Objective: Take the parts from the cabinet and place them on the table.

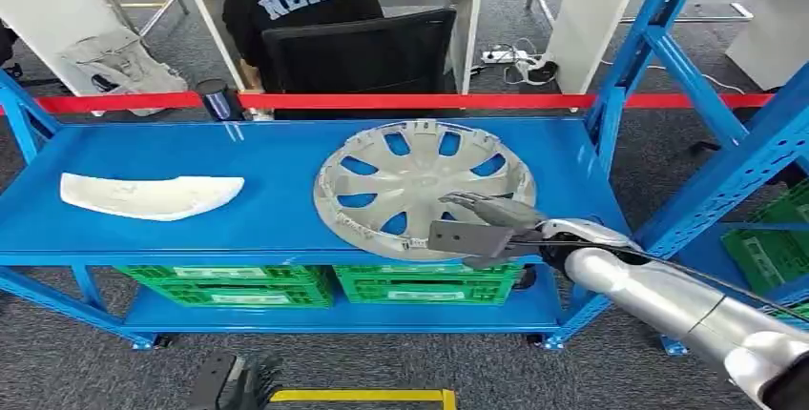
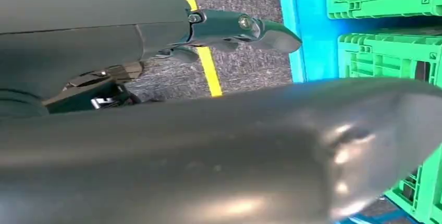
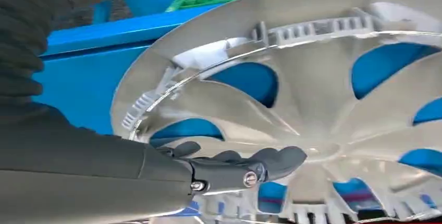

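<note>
I see the blue steel rack (image 1: 286,210) across my head view, its top shelf smooth and glossy. On it, right of centre, lies the hubcap (image 1: 420,181): a round silver plastic disc with curved spokes and blue showing through the cut-outs. Well apart to its left lies a long, curved white panel (image 1: 148,195), matte. Green slotted crates (image 1: 229,286) sit on the lower shelf.

My right hand (image 1: 482,229) reaches over the hubcap's near rim, fingers spread; I cannot tell whether it has a hold. The right wrist view adds the rim's ribbed clips and wire ring, with dark fingers (image 3: 271,161) lying across a spoke.

My left hand (image 2: 245,28) hangs by the crates over grey carpet, fingers loosely extended, holding nothing.
</note>
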Robot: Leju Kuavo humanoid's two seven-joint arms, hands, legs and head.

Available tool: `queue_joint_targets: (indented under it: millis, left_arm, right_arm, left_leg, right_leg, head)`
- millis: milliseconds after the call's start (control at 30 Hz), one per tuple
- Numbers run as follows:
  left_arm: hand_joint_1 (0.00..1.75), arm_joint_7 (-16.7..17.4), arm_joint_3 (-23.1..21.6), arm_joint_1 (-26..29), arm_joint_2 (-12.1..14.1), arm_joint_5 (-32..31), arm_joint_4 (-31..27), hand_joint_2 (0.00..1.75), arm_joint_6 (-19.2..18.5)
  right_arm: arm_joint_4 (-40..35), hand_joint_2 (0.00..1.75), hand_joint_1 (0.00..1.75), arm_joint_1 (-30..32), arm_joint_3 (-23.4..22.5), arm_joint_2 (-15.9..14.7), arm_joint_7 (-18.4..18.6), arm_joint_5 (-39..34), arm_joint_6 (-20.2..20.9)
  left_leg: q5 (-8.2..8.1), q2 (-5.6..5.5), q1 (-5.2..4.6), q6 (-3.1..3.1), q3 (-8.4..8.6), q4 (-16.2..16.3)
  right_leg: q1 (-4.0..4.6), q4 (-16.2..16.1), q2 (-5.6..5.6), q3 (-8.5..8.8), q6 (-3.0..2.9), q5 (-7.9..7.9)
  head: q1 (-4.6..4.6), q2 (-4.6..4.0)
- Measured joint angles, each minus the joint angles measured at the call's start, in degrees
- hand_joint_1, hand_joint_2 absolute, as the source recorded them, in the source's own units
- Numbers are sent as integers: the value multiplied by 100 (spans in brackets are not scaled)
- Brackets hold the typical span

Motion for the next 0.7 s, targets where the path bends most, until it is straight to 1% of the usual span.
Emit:
queue_joint_targets:
  millis: [367, 433, 467, 500, 533, 567, 600, 667, 700]
  left_arm:
    - [0, -2, -50, 9, 2, 50, 11, 0, -9]
    - [0, -2, -52, 9, 2, 50, 13, 0, -9]
    - [0, -2, -54, 9, 0, 52, 13, 0, -11]
    - [0, -2, -57, 9, 0, 55, 13, 0, -22]
    - [0, -4, -61, 9, 2, 55, 13, 0, -29]
    - [0, -4, -74, 9, 2, 61, 13, 0, -42]
    - [0, -9, -85, 9, 2, 68, 15, 0, -57]
    - [0, -17, -87, 9, 4, 88, 15, 0, -66]
    - [0, -22, -90, 8, 4, 92, 17, 0, -68]
  right_arm:
    - [276, 175, 2, 4, 46, -105, 33, -42, -17]
    - [302, 175, 14, 4, 46, -116, 85, -65, -18]
    - [306, 175, 31, 4, 46, -120, 96, -81, -15]
    - [311, 175, 40, 4, 44, -122, 125, -101, -15]
    - [326, 175, 52, 4, 42, -127, 160, -116, -11]
    - [343, 175, 72, 4, 42, -135, 188, -127, -7]
    - [352, 175, 75, 4, 37, -144, 199, -136, -7]
    - [356, 175, 75, 5, 26, -173, 214, -155, -7]
    - [365, 175, 86, 9, 13, -186, 240, -168, -20]
  left_leg:
    - [-1, 0, 0, 2, 0, 2]
    - [-1, 0, 0, 2, 0, 2]
    - [-1, 0, 0, 2, 0, 2]
    - [-1, 0, 0, 2, 0, 2]
    - [-1, 0, 0, 2, 0, 2]
    - [-1, 0, 0, 2, 0, 2]
    - [-1, 0, 0, 2, 0, 2]
    - [-1, 0, 0, 2, 1, 2]
    - [-1, 0, 0, 2, 2, 2]
  right_leg:
    - [0, -3, 0, 0, 0, 0]
    - [0, -3, 0, 0, 0, 0]
    - [0, -3, 0, 0, 0, 0]
    - [0, -4, 0, 0, 0, 0]
    - [0, -4, 0, 0, 0, 0]
    - [0, -4, 0, 0, 1, 0]
    - [0, -4, 0, 1, 1, 0]
    - [0, -5, 0, 2, 1, 0]
    - [0, -6, 0, 3, 1, 0]
  head:
    - [0, -2]
    - [0, -2]
    - [0, -2]
    - [0, -2]
    - [0, -2]
    - [0, -2]
    - [0, -2]
    - [0, -2]
    - [0, -2]
